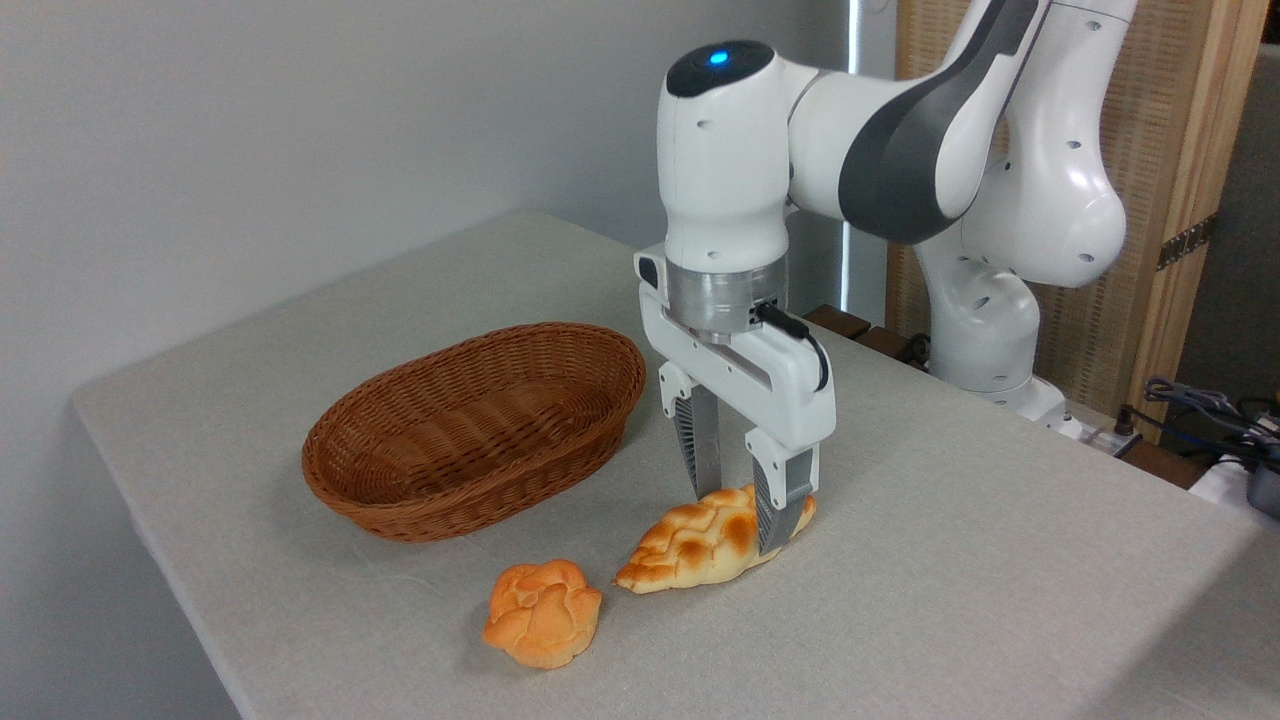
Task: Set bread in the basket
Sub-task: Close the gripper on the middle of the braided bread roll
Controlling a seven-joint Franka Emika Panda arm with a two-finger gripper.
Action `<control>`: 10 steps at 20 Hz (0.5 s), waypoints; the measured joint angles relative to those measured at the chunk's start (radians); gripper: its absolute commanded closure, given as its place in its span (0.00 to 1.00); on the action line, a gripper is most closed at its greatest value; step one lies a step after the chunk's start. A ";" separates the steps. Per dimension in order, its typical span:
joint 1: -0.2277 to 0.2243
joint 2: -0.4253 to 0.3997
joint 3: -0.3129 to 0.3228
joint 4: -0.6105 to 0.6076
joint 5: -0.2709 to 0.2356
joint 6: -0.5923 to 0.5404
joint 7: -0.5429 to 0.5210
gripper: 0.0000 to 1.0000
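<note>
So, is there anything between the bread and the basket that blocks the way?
Nothing visible does. The gripper straddles the bread, and bare table separates it from the empty basket. The small round bun lies nearer the camera, off that path.

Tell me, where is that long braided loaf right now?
The braided loaf lies on the table, front and centre, just right of the round bun and in front of the basket, with the robot's hand straddling its right end.

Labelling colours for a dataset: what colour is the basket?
Reddish-brown woven wicker basket, seen clearly in the fixed camera view.
</note>
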 measured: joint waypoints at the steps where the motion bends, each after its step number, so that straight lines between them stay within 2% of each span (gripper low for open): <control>1: -0.001 0.003 0.000 -0.004 0.000 0.004 0.000 0.00; 2: -0.001 0.003 0.000 -0.005 0.000 0.004 0.000 0.00; 4: -0.002 0.004 0.000 -0.006 0.000 0.008 0.000 0.06; 6: -0.002 0.004 0.000 -0.006 0.000 0.026 0.000 0.21; 7: -0.002 0.004 0.000 -0.006 0.000 0.032 0.000 0.35; 9: -0.002 0.004 0.000 -0.007 0.000 0.040 0.000 0.46; 10: -0.003 0.005 0.000 -0.007 0.000 0.040 0.000 0.48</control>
